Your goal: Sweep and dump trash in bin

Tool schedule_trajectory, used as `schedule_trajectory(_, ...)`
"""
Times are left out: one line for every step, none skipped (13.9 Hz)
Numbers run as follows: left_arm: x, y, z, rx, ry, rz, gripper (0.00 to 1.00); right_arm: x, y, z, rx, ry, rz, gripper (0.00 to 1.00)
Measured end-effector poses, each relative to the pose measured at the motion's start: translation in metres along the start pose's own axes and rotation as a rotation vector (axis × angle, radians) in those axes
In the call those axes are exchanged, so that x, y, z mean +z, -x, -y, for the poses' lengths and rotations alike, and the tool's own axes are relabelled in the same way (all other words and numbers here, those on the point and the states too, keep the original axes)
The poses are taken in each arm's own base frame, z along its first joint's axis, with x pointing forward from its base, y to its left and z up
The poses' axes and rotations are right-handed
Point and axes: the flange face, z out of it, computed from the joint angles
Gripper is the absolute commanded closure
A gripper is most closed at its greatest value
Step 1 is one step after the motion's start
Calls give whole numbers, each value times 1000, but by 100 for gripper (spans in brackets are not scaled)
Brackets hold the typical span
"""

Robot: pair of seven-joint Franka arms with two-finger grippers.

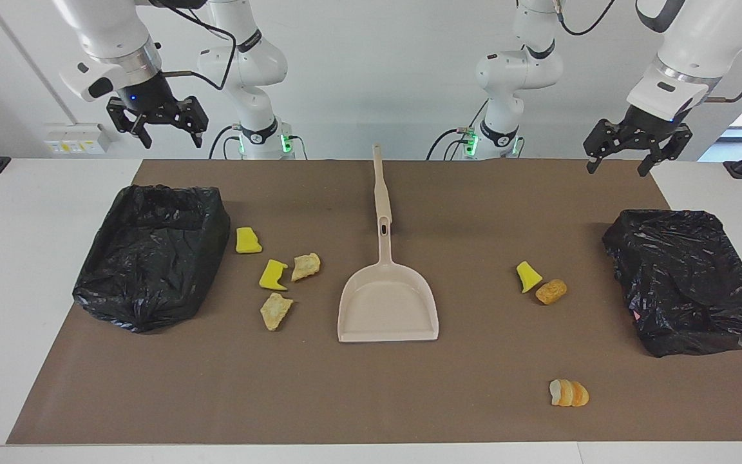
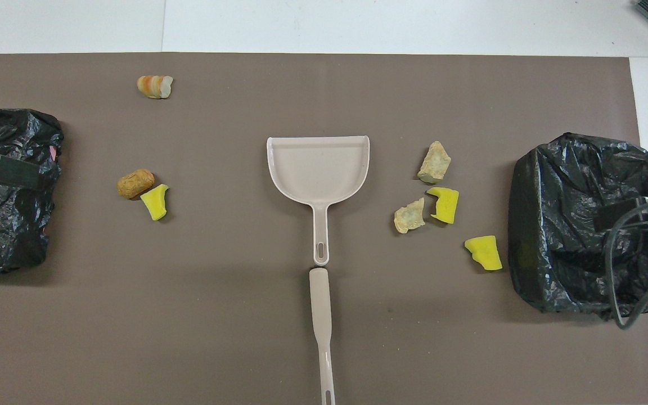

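Trash (image 1: 274, 274) lies scattered around the dustpan (image 1: 388, 310); left pincer (image 1: 625, 158) and right pincer (image 1: 161, 129) hang wide and, apparently, empty above the surface (image 1: 371, 399).

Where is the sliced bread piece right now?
The sliced bread piece lies alone on the mat, farthest from the robots, toward the left arm's end.

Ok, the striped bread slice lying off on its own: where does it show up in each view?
Facing view: striped bread slice sits low, toward the left arm's end, farther from the robots than the dustpan.
Overhead view: striped bread slice is high up, above the dustpan.
Shared landmark: the dustpan, mid-mat.
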Motion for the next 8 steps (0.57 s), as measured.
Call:
schedule_trajectory(0, 0, 0, 0, 0, 0, 0, 10, -11, 5, -8, 0, -7, 0)
schedule_trajectory(0, 0, 0, 0, 0, 1, 0, 23, -24, 12, -21, 2, -12, 0)
schedule_trajectory(0, 0, 0, 1, 0, 1, 0, 40, -40, 23, -39, 4, -14, 0)
schedule_trajectory(0, 0, 0, 1, 0, 1, 0, 55, -53, 35, -58, 6, -17, 0)
schedule_trajectory(0, 0, 0, 1, 0, 1, 0, 69, -65, 48, -69, 8, -21, 0)
schedule_trajectory(0, 0, 0, 1, 0, 1, 0, 82, -75, 62, -69, 3, -22, 0)
schedule_trajectory(0, 0, 0, 1, 0, 1, 0, 94, -83, 77, -63, -10, -21, 0)
schedule_trajectory(0, 0, -1, 1, 0, 1, 0, 106, -90, 92, -59, -25, -21, 0)
